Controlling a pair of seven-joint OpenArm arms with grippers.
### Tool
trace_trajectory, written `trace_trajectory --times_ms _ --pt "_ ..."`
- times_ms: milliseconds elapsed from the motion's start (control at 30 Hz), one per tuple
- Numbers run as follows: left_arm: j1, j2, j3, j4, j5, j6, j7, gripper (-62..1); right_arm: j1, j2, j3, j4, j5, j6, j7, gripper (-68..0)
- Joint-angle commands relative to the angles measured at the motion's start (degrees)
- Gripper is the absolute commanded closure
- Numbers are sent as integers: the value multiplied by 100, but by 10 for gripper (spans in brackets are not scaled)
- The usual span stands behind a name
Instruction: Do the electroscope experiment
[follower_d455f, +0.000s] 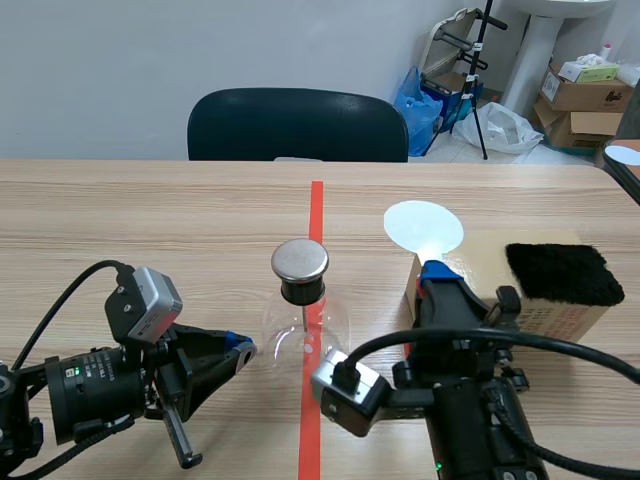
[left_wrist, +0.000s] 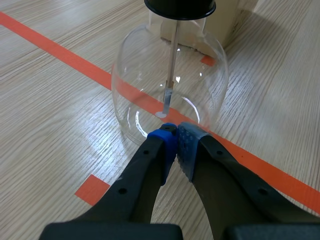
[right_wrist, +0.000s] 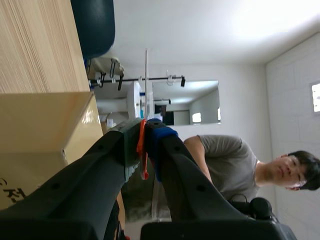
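Right wrist view: right pincer (right_wrist: 145, 126) clamps thin orange strip (right_wrist: 142, 146).

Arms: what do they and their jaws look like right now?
The left arm and right arm are black, with thick black jaws tipped by blue and grey dotted pads. Each wrist carries a silver-grey camera box and looping black cables.

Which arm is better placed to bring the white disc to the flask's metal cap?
The right. The right claw is shut on the stem of the white disc, beside the cardboard box. The left claw is shut on nothing, low beside the glass flask.
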Motion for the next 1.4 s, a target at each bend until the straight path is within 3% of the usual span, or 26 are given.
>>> trace_trajectory --times_ms 0,400,667,1367 --pt "-46 28 -26 98 -35 -9 -81 -30 52 48 28 118 -4 -332 166 -10" --pt "-46 28 -26 98 -35 -9 -81 -30 52 48 28 118 -4 -332 1696 -10" --pt "-46 28 -26 98 -35 -9 -81 -30 52 48 28 118 -4 -332 2417 -10" --pt "-46 28 -26 98 -35 -9 -81 -30 52 48 28 118 -4 -332 2542 -10"
